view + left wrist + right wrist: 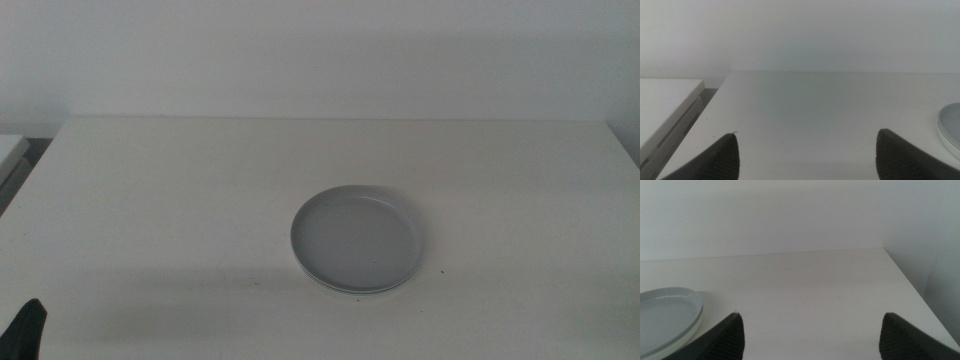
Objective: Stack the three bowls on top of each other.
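Both grippers, left gripper [805, 155] and right gripper [810, 335], hang released and empty beside the bowl stack [356, 240] mid-counter [150, 200], grey bowl [352, 236] uppermost; stacking appears finished, so no further grasp seems required.

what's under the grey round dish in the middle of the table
Under the grey shallow round dish a pale rim of another dish peeks out at its near edge. Whether a third lies in the stack is hidden. All rest on the white table.
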